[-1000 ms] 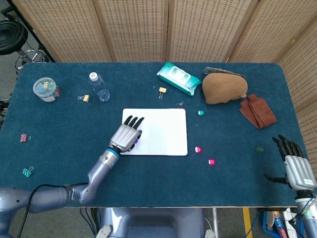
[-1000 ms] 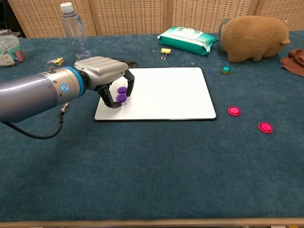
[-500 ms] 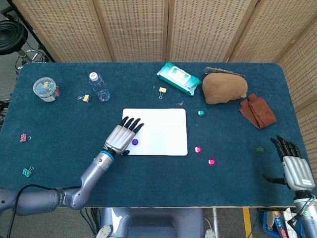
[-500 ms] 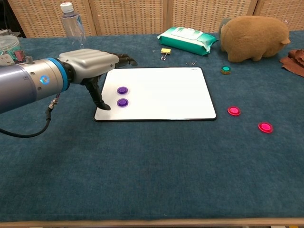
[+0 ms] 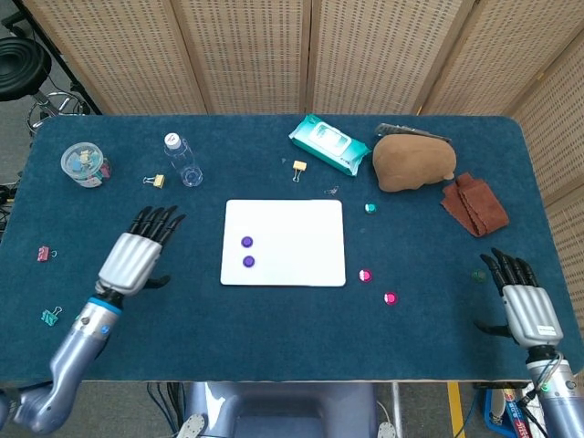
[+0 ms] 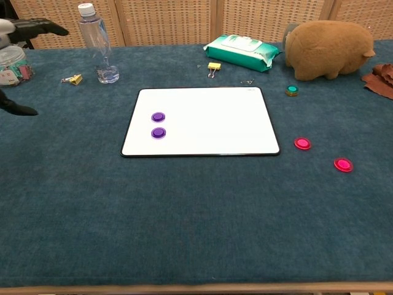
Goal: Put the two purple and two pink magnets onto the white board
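Showing only fingertips at the chest view's left edge, the left hand [image 5: 137,257] is hovering open over bare table, having pulled back off the board [image 5: 301,239] since a second ago. The right hand [image 5: 522,301] is hanging open near the table's right corner, having drifted slightly inward. Pink magnets [image 6: 301,143] [image 6: 342,164] are lying on the cloth right of the board. The purple magnets [image 6: 158,132] [image 6: 158,117] are sitting one behind the other on its left part. The board's long axis is running left-right.
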